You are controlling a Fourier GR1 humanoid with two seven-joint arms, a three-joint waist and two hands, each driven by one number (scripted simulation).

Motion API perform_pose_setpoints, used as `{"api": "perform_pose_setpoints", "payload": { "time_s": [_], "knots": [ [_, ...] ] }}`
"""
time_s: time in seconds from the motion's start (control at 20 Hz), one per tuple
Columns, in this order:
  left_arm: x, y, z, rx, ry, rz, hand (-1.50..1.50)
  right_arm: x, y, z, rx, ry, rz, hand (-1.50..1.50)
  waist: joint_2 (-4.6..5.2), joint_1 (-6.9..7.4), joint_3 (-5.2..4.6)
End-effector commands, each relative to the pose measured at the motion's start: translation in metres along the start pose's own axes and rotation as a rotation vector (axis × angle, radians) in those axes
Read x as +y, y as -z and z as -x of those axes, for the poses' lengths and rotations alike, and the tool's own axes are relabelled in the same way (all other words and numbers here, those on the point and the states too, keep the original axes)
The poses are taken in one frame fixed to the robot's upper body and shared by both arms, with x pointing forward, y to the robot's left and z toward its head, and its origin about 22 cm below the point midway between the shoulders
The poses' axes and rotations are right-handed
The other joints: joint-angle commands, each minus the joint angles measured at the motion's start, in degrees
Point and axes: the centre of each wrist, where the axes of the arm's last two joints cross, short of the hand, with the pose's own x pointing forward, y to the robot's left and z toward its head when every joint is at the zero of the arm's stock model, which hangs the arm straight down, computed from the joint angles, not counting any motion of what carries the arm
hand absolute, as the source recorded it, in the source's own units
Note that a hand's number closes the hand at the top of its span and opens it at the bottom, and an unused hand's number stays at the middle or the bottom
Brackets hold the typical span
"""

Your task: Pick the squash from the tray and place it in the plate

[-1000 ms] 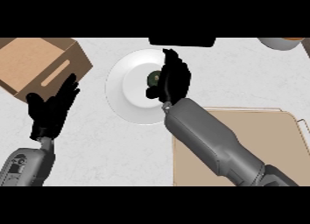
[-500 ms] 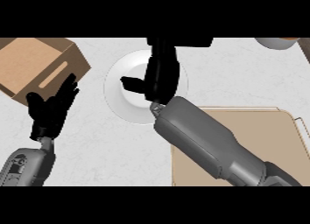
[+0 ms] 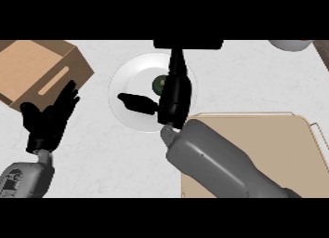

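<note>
Right robot hand (image 3: 174, 95) is above the plate (image 3: 128, 76), fingers straight and pointing away from the robot, thumb spread out to the left over the white surface. It is open and grips nothing.

Squash (image 3: 158, 83), small and dark green, lies in the plate near the centre, just left of the extended fingers. Cannot tell whether the fingers touch it. Judged: the squash is delivered, and the straightened fingers are what let it rest on the plate on its own.

Tray (image 3: 277, 139), tan, is at lower right, and the right forearm crosses its far-left corner. No squash shows in it.

Left robot hand (image 3: 49, 122) is open at the left edge, fingers up, resting beside the cardboard box (image 3: 37, 69) and out of the working path.

Worktop (image 3: 249, 83) is pale and speckled.

Judged remaining: lift the right robot hand straight up so it does not knock the squash off the plate.
</note>
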Motion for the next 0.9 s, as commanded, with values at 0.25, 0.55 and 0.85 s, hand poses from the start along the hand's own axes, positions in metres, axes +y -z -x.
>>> {"api": "perform_pose_setpoints", "payload": {
  "time_s": [0.25,0.55,0.85],
  "knots": [
    [0.008,0.015,0.005,0.021,-0.016,-0.028,0.0,-0.023,-0.015,0.028,-0.026,0.046,0.002,-1.5,-0.19,-1.5,-0.04],
    [0.02,-0.024,0.017,0.007,0.011,-0.04,0.0,-0.038,-0.012,0.053,-0.008,0.035,0.04,-1.5,-0.29,-1.12,-0.04],
    [0.007,-0.01,-0.003,0.006,0.006,-0.023,0.0,-0.065,-0.02,0.063,0.009,-0.026,0.034,-1.5,-0.33,-1.38,-0.04]
  ]
}}
